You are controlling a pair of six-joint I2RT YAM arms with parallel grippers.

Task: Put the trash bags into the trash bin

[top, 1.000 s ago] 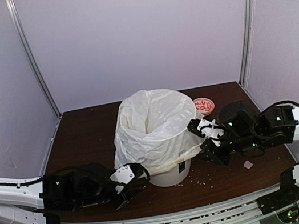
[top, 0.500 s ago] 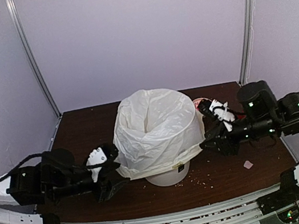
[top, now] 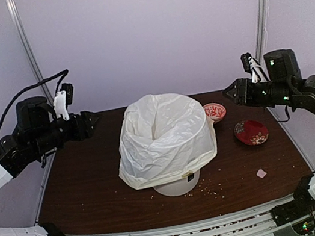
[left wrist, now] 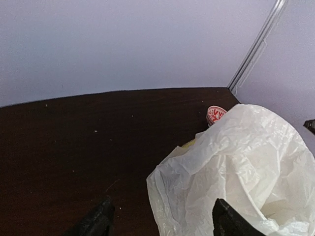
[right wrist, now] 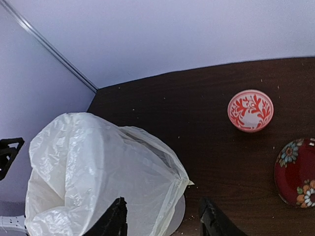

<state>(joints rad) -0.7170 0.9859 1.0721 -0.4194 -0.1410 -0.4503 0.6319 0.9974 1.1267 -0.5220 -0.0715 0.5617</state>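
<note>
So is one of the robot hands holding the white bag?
No, the left gripper and right gripper are open in the air, apart from the trash bag.

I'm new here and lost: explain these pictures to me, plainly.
Two robot arms are bolted at the near edge of a dark table. The wide picture comes from a fixed camera above and behind them; the other two come from a camera on each wrist. In the middle stands a white trash bin, draped with a crinkly trash bag that hides all but its base. To its right lie a small red-patterned bowl, a red flowered dish and a paper scrap. The left end effector and right end effector hang raised at either side, both open, holding nothing.
</note>
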